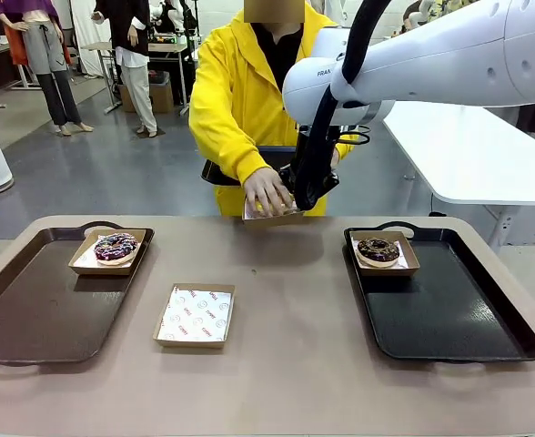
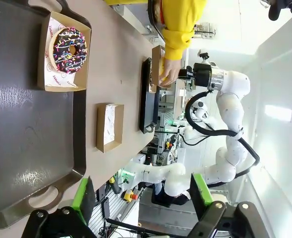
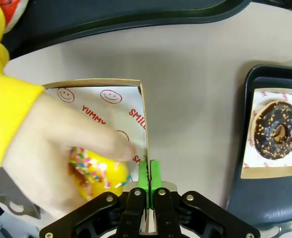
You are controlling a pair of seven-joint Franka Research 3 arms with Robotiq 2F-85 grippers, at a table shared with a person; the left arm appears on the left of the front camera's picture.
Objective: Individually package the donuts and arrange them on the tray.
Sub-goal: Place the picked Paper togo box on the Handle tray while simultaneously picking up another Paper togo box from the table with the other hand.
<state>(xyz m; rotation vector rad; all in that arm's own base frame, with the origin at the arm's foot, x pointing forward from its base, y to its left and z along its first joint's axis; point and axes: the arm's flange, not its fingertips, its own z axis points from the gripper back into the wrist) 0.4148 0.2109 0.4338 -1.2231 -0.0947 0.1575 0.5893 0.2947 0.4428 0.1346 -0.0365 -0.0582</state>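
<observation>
My right gripper [image 3: 149,179] is shut on the side wall of a shallow cardboard box [image 3: 111,96] at the table's far edge. A person's hand [image 3: 56,148] sets a yellow sprinkled donut [image 3: 97,174] down into that box. In the front view the same gripper [image 1: 297,202] holds the box [image 1: 269,215] beside the hand [image 1: 266,189]. A purple-iced donut [image 1: 116,246] lies boxed on the left tray [image 1: 40,309]. A chocolate donut [image 1: 378,248] lies boxed on the right tray [image 1: 449,319]. My left gripper [image 2: 142,197] hangs open off the table's near left side, holding nothing.
An empty paper-lined box [image 1: 195,315] sits mid-table between the trays. The person in a yellow jacket [image 1: 236,100] stands at the far side, holding a dark tray [image 3: 136,15]. A white table [image 1: 477,155] stands at the back right.
</observation>
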